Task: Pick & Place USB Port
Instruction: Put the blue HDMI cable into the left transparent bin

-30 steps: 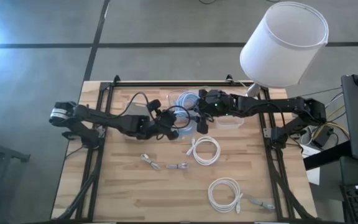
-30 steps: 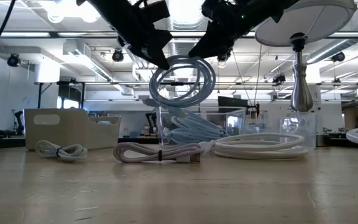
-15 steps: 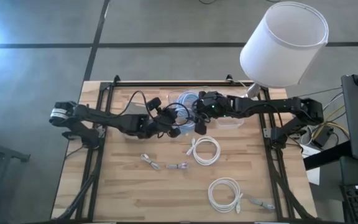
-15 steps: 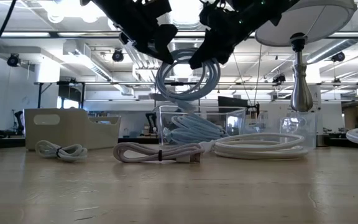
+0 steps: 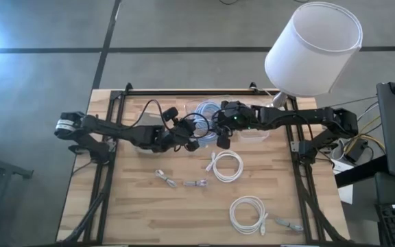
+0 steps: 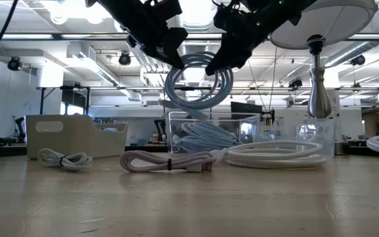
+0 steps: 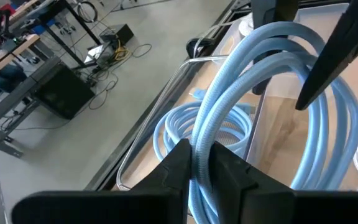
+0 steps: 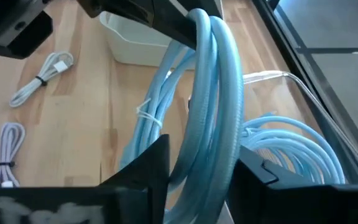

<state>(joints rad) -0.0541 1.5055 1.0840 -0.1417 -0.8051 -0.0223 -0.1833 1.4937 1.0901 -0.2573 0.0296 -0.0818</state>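
Several white cables, nearest: bundled white cables [image 5: 247, 214] lie loose on the table [image 5: 149, 219], well apart from both arms; none has shifted in the last second.
Task item: the light blue cable coil [image 6: 199, 103] hangs in the air between the two arms, above the clear container [image 6: 255, 131] and not touching it. No separate USB port can be made out; a cable is what is being handled.
Left gripper: the left gripper [image 7: 197, 155] is pinched tight on the coil's strands at its upper left.
Right gripper: the right gripper [image 8: 201, 152] has its fingers pressed on the coil at the upper right.
Change: a second ago the coil hung lower and further left in the low view; half a second ago it had risen to nearly its present place. Since then only the right gripper has edged slightly along the loop.
Meaning: judged, the lift is finished and the coil is free of the stock left in the container; a handover or carry comes next.
Risk: releasing one side may let the loops swing or spring open.
Far side: the beige bin [image 6: 77, 135] and the lamp [image 5: 314, 48] are unchanged.
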